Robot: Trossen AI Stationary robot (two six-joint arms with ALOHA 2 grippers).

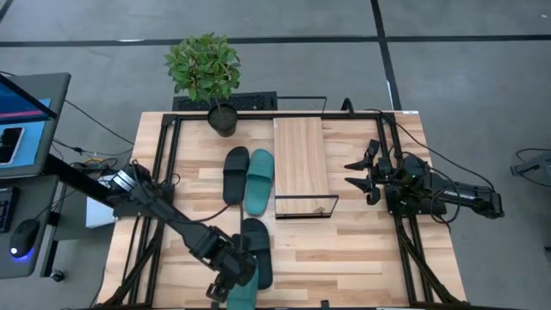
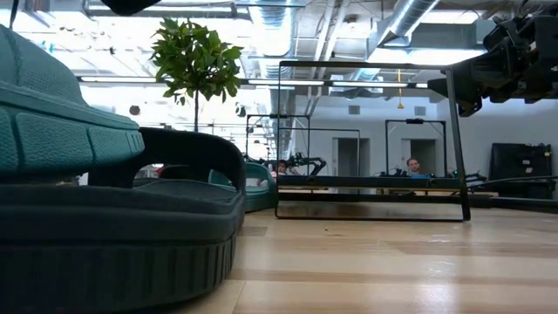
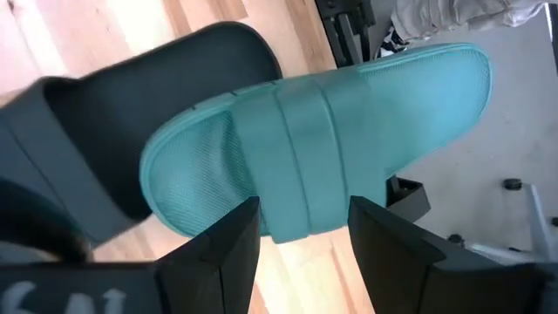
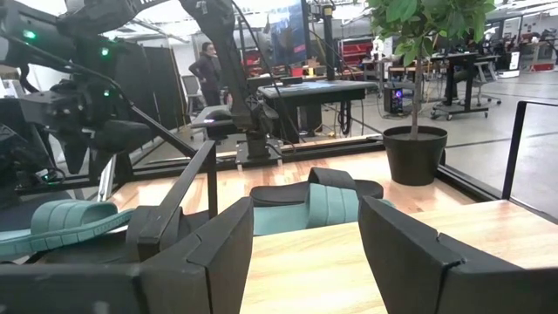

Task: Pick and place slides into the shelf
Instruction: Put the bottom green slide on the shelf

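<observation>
A teal slide (image 3: 366, 105) lies sole down at the table's near edge, one end jutting past it, beside a black slide (image 3: 113, 131). In the high view they are the teal slide (image 1: 244, 295) and the black slide (image 1: 256, 245). My left gripper (image 3: 303, 228) hangs open over the teal slide, pointing steeply down, one finger on each side of its ribbed strap (image 3: 292, 148); no touch shows. A second black slide (image 1: 236, 175) and a second teal slide (image 1: 260, 181) lie left of the shelf (image 1: 301, 159). My right gripper (image 1: 355, 172) waits open, level, to the right of the shelf.
A potted plant (image 1: 207, 73) stands at the table's far edge, left of the shelf. Black frame rails (image 1: 164, 164) run along both sides of the table. A screen and a mouse sit on a side desk (image 1: 26, 129) at the left. People show in the room beyond.
</observation>
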